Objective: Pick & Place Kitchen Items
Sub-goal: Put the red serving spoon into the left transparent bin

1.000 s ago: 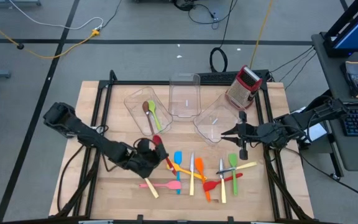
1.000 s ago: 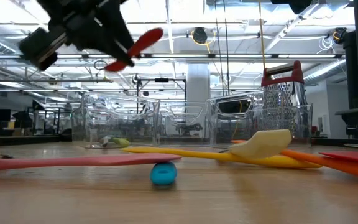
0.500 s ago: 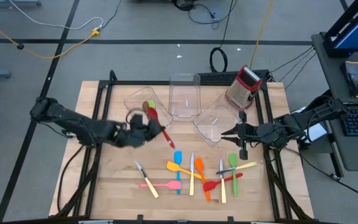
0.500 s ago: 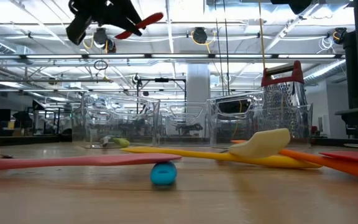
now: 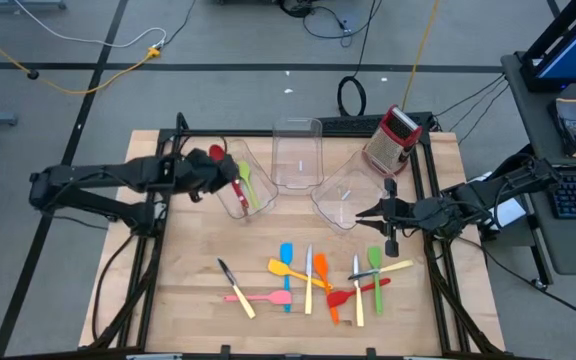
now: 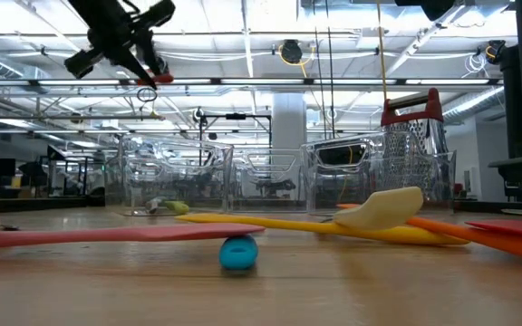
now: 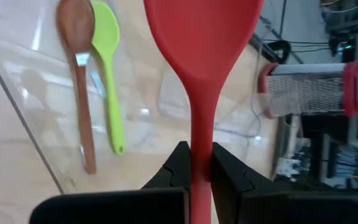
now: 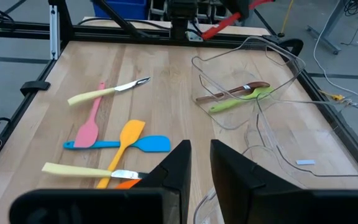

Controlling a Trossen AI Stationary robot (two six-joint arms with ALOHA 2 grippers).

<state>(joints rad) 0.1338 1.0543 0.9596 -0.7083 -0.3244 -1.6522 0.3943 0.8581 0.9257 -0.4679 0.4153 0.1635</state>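
My left gripper (image 5: pixel 226 176) hangs above the left clear bin (image 5: pixel 230 196), shut on a red spoon (image 7: pixel 202 56) whose bowl points ahead of the fingers. A brown spoon (image 7: pixel 79 81) and a green spoon (image 7: pixel 109 93) lie flat on the bin's bottom below it. Several spatulas and cream-handled cutlery (image 5: pixel 313 278) lie scattered on the wooden table near its front edge. My right gripper (image 5: pixel 368 212) waits at the right side, over the right bin's edge. Its fingers stand a narrow gap apart with nothing between them (image 8: pixel 201 165). My left gripper pinches the red spoon's handle (image 7: pixel 201 163), a little behind the bowl, between its two fingers. The fingers slant down from the table's left side and lie along the handle. The spoon is lifted clear, above the bin.
A middle bin (image 5: pixel 296 155) and a right bin (image 5: pixel 343 196) stand beside the left one. A red-and-silver box grater (image 5: pixel 392 138) stands at the far right. Black frame rails run along the table's sides (image 5: pixel 160 215).
My left gripper has risen from the utensils near the front edge and swung toward the far edge, rolling its wrist, until it stands over the left bin. The red spoon has travelled with it, clear of the table.
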